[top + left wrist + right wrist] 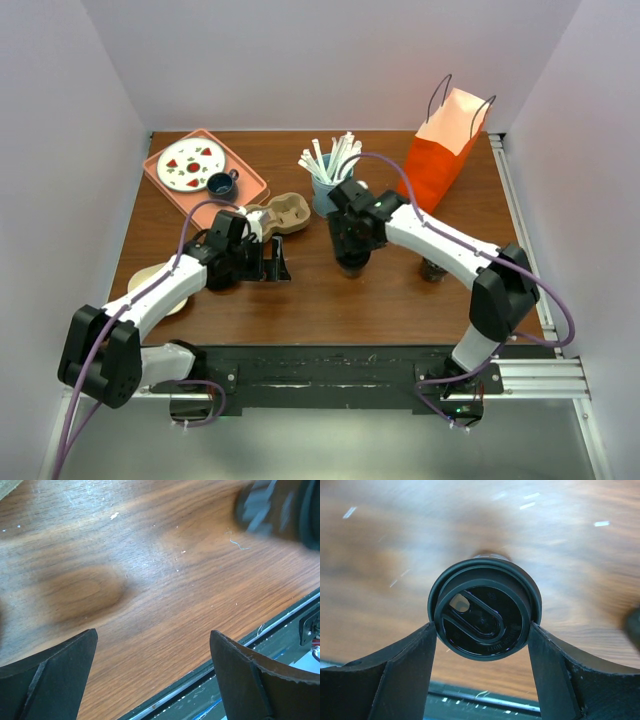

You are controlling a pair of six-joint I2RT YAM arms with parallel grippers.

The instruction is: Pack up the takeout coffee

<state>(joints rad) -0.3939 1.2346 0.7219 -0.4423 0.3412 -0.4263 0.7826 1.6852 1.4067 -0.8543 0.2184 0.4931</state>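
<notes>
Clasping one lidded cup (482, 612) by its black lid, the right claw (482, 630) sets a finger against each side of the rim. The cup hangs above the table (380, 540) directly beneath the claw. A second cup (433, 268) stands apart to that claw's right, making two cups. The left claw (154, 635) hangs wide open over wood, holding nothing. One cardboard carrier (285, 215) lies just beyond the left claw. One orange bag (445, 150) stands beyond the right claw, to its right. One blue pot of straws (325, 185) sits just behind the right claw, and one pink tray (250, 182) lies beyond the left.
</notes>
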